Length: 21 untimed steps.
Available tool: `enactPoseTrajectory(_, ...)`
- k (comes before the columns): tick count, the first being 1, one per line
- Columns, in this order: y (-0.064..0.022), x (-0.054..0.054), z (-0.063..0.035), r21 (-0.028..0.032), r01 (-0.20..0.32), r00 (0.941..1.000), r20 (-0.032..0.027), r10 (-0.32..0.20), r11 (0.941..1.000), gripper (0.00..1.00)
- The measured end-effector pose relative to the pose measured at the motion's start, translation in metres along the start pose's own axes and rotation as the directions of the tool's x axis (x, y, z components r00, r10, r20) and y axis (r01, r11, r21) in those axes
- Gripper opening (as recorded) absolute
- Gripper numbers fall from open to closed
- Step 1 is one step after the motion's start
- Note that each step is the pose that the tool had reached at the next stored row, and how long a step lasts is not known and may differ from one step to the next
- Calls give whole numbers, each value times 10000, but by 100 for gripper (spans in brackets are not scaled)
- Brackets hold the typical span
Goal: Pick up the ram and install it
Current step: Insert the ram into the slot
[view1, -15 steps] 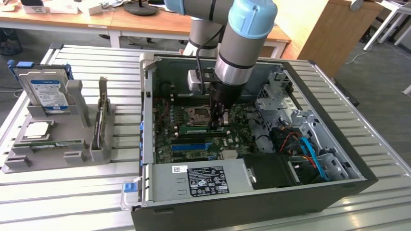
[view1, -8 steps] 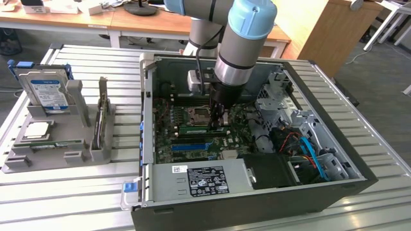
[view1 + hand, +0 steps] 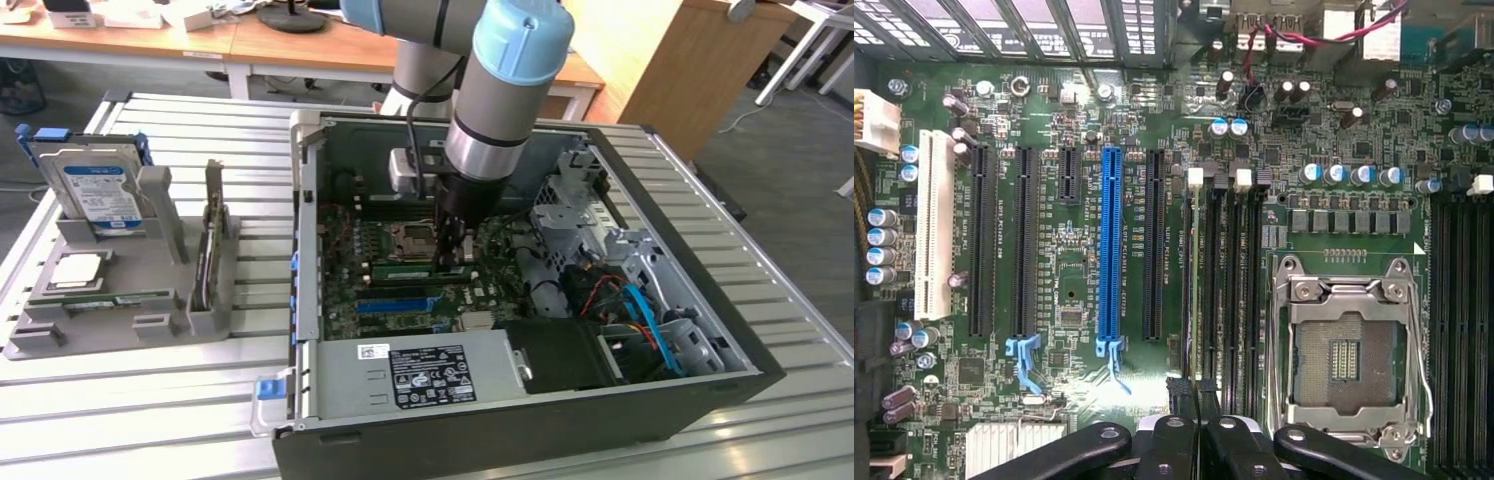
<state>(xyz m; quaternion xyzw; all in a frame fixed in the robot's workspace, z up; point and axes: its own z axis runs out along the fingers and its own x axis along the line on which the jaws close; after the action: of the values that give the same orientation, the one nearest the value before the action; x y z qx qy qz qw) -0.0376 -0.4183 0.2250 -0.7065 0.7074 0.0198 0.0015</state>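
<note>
My gripper (image 3: 454, 262) reaches straight down into the open computer case (image 3: 304, 250), just beside the empty CPU socket (image 3: 416, 238). The ram (image 3: 400, 270), a thin green stick, lies along a memory slot at board level, and the shut fingers sit at its end nearest the exterior view's right. In the wrist view the black fingertips (image 3: 1184, 432) of the gripper (image 3: 1197, 395) are pressed together at the end of the memory slots (image 3: 1222, 290), next to the socket (image 3: 1349, 345). From there the ram is edge-on and hard to tell from the slot.
On the exterior view's left a grey holder (image 3: 80, 335) carries a hard drive (image 3: 100, 185), a silver processor chip (image 3: 78, 270) and another green stick (image 3: 120, 298). Inside the case are the power supply (image 3: 427, 370), blue cables (image 3: 641, 310) and a drive cage (image 3: 574, 200).
</note>
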Motion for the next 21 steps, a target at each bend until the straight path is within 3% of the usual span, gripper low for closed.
enactPoseTrajectory(4, 0, 1, 17, 0, 0, 10000, 0, 0, 10000, 12)
enactPoseTrajectory(5, -1, 0, 17, 1, 0, 10000, 1, 0, 10000, 18)
enactPoseTrajectory(6, 0, 0, 17, 0, 0, 10000, 1, 0, 10000, 31)
enactPoseTrajectory(9, 0, 0, -3, 0, 0, 10000, 0, 0, 10000, 31)
enactPoseTrajectory(21, 9, -10, -341, 0, 0, 10000, 1, 0, 10000, 31)
